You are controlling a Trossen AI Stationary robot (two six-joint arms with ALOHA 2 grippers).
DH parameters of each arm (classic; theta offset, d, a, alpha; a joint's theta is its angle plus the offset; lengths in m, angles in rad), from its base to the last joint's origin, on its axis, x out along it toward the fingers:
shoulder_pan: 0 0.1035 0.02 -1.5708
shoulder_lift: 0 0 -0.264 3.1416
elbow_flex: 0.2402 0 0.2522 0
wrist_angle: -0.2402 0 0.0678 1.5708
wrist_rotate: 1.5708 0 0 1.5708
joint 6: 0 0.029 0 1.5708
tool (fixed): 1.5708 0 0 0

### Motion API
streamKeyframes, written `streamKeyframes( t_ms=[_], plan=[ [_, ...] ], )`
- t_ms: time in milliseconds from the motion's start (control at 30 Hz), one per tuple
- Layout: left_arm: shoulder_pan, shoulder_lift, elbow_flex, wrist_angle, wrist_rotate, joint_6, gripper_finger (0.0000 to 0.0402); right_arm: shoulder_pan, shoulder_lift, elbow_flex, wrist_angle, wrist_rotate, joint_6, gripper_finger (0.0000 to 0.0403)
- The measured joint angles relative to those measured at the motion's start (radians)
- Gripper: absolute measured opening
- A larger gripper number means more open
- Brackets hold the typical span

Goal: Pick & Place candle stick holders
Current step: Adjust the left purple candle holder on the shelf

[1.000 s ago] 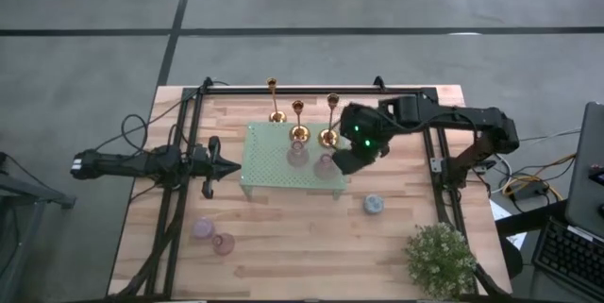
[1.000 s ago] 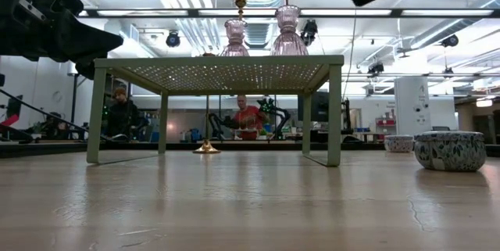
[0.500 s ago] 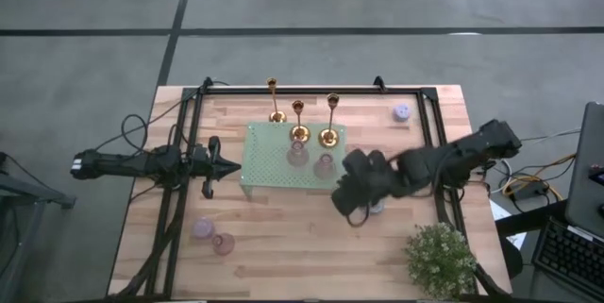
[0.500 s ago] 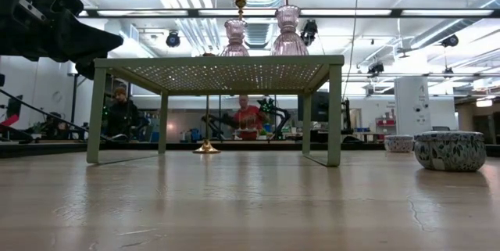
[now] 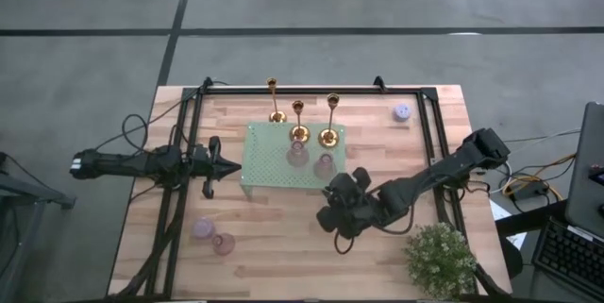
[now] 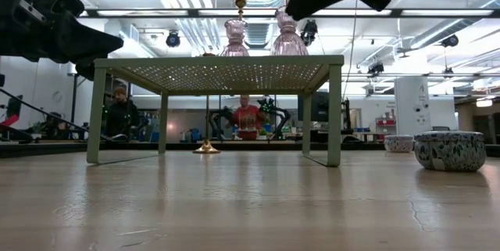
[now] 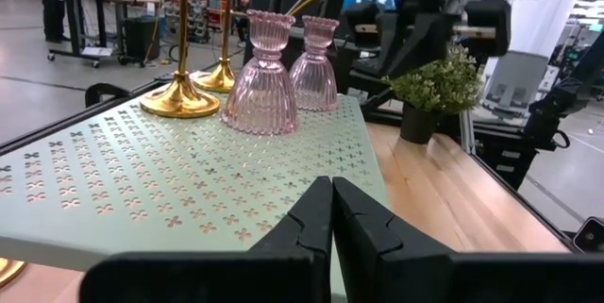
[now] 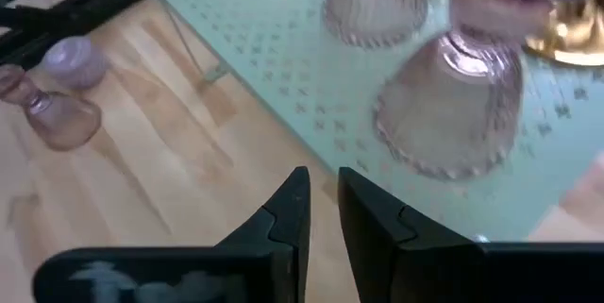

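Three gold candle stick holders stand upright at the far side. One (image 5: 275, 102) has its base on the wood behind the green perforated stand (image 5: 269, 176). Two (image 5: 298, 122) (image 5: 330, 122) have their bases on the stand's far edge; they also show in the left wrist view (image 7: 179, 100). Two pink glass pieces (image 5: 297, 155) (image 5: 324, 164) stand on the stand in front of them. My right gripper (image 5: 330, 212) hovers just near of the stand's right end, fingers almost together and empty (image 8: 324, 190). My left gripper (image 5: 209, 166) waits shut at the stand's left edge (image 7: 330, 190).
A lavender piece (image 5: 203, 227) and a pink glass piece (image 5: 224, 244) sit near left. Another lavender piece (image 5: 402, 111) sits far right. A potted plant (image 5: 441, 258) stands near right. A blue-patterned bowl (image 6: 449, 151) shows in the low view. A black frame (image 5: 439, 161) borders the table.
My right gripper has swung away from the stand's far right corner, by the candle stick holders and pink pieces, toward the table's near edge and slightly left. It now hangs over the wood in front of the stand. The candle stick holders and pink pieces have stayed put.
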Motion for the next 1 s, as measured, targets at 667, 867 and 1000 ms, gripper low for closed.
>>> streamKeyframes(
  t_ms=[667,867,1000],
  plan=[
    [0.0,0.006,0.0,0.0,0.0,0.0,0.0014,-0.06,-0.001,-0.079,-0.001,-0.006,-0.247,0.0008],
    [0.0,0.006,0.0,0.0,0.0,0.0,0.0014,-0.086,-0.001,-0.077,0.002,-0.008,-0.247,0.0008],
    [0.0,0.006,0.0,0.0,0.0,0.0,0.0014,-0.098,-0.001,-0.077,0.008,-0.011,-0.252,0.0008]
  ],
)
